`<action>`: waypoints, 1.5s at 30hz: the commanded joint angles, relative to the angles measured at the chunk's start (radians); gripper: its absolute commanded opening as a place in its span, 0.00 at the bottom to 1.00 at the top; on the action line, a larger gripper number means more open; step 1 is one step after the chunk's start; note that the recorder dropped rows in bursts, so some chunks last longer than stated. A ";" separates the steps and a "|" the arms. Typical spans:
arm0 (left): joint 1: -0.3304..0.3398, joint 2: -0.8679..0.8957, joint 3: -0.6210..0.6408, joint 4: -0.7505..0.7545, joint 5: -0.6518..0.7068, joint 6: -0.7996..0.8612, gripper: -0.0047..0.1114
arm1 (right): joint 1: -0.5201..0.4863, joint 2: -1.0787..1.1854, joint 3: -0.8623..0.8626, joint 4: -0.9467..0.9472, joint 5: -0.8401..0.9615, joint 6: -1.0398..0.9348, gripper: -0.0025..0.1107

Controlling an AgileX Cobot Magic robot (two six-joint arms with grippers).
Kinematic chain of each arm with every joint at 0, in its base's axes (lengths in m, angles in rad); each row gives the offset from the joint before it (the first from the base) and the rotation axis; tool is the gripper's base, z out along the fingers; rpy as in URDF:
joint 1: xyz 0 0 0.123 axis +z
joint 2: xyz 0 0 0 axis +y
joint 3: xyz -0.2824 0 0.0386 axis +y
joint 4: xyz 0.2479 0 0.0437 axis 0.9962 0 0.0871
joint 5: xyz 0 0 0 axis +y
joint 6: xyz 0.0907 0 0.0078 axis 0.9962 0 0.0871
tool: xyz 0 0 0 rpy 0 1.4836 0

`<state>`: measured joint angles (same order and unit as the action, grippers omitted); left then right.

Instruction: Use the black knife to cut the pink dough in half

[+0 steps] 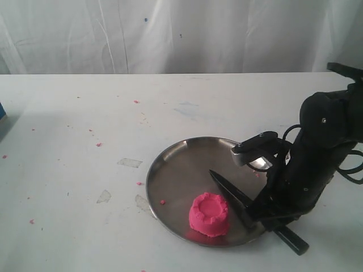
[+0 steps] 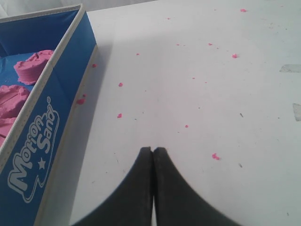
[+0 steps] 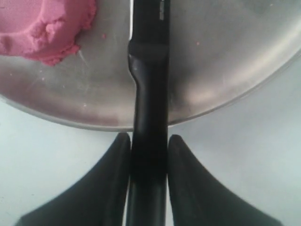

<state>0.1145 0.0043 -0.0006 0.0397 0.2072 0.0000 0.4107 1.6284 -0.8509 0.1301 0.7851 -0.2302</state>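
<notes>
Eyeing the bright pink round dough lump [image 1: 209, 213], uncut on the round steel plate [image 1: 170, 164], long black knife [image 1: 233, 195] just beside it, my right gripper [image 3: 149, 140] clamped on its handle: a slack pinch could let the blade twist and shove, not slice.

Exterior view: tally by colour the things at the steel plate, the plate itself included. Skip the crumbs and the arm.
Pink: 1, the pink dough
Black: 1, the black knife
Silver: 1, the steel plate
Total: 3
</notes>
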 commanded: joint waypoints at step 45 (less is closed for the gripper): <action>0.004 -0.004 0.001 -0.010 -0.005 0.000 0.04 | -0.428 -0.258 0.099 0.083 -0.330 0.199 0.31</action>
<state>0.1145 0.0043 -0.0006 0.0397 0.2072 0.0000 0.0406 1.4418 -0.7577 0.1784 0.4819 0.0000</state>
